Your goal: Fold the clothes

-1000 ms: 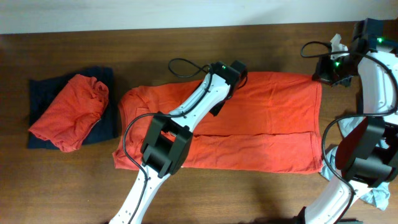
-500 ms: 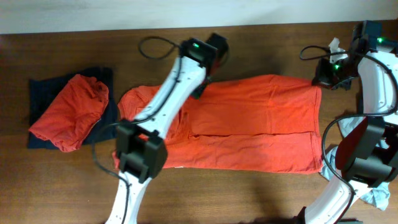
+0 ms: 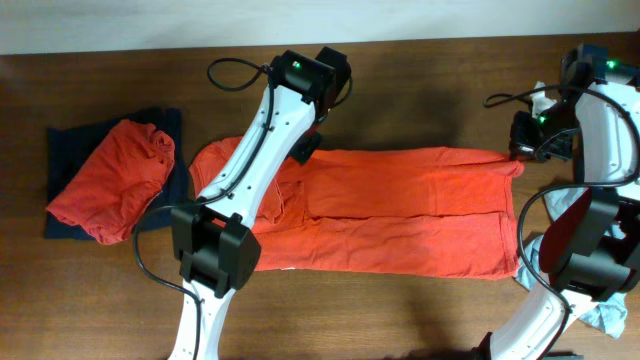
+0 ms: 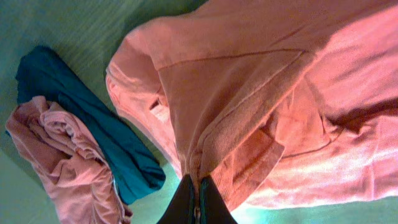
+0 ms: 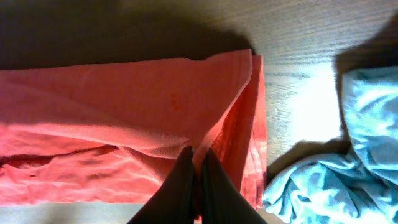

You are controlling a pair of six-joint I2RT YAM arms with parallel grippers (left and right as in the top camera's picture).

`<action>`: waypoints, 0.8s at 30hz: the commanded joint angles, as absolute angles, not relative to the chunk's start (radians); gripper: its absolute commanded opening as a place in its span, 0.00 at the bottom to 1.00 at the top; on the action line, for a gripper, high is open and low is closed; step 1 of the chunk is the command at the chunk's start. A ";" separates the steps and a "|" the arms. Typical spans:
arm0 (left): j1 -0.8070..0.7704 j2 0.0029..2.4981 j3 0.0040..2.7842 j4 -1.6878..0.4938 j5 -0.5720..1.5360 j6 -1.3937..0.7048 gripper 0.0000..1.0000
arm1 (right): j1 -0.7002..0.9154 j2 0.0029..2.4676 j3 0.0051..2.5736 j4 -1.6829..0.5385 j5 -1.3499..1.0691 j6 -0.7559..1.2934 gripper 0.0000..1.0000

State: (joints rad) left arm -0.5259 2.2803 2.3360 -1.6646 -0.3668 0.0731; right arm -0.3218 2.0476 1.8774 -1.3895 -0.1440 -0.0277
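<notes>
**Far edge of shirt pinched at both ends, lengthwise fold in hand**

The shirt (image 3: 400,205) is spread lengthwise across the middle of the worktop (image 3: 420,80), with its near strip already doubled over. The left hand (image 3: 307,147) is closed tight on the far edge near the collar end. The right hand (image 3: 520,150) is closed just as tight on the far corner at the hem end. In both wrist views cloth is seen gathered into the shut fingertips.

The step is judged to be the lengthwise fold, with the far edge seemingly raised off the wood. Next, both ends are to be carried together towards the near edge, kept level and taut so that no slack bunches in the middle. They are then to be laid down before the grip is let go.

At the left an orange garment (image 3: 108,180) is bundled on a navy garment (image 3: 175,205), apart from the shirt. A pale blue garment (image 3: 600,318) is lying by the right arm's base. No brand, label or writing can be read on any cloth shown
</notes>
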 commanded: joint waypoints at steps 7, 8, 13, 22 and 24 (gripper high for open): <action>-0.478 2.237 2.349 -1.688 -0.350 0.101 0.01 | -0.327 2.037 1.879 -1.467 -0.073 -0.018 0.04; -0.476 2.230 2.349 -1.688 -0.340 0.106 0.01 | -0.327 2.037 1.879 -1.468 -0.073 -0.018 0.04; -0.464 2.188 2.349 -1.688 -0.237 0.155 0.01 | -0.326 2.037 1.879 -1.469 -0.082 -0.019 0.05; -0.463 2.058 2.314 -1.688 -0.174 0.155 0.01 | -0.312 2.037 1.879 -1.505 -0.168 -0.048 0.04; -0.464 2.044 2.290 -1.688 -0.158 0.155 0.01 | -0.309 2.037 1.879 -1.515 -0.189 -0.048 0.04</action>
State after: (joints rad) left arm -0.4671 2.1098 2.3257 -1.6836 -0.2054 0.1390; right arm -0.3199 2.0476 1.8774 -1.5036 -0.1333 -0.0341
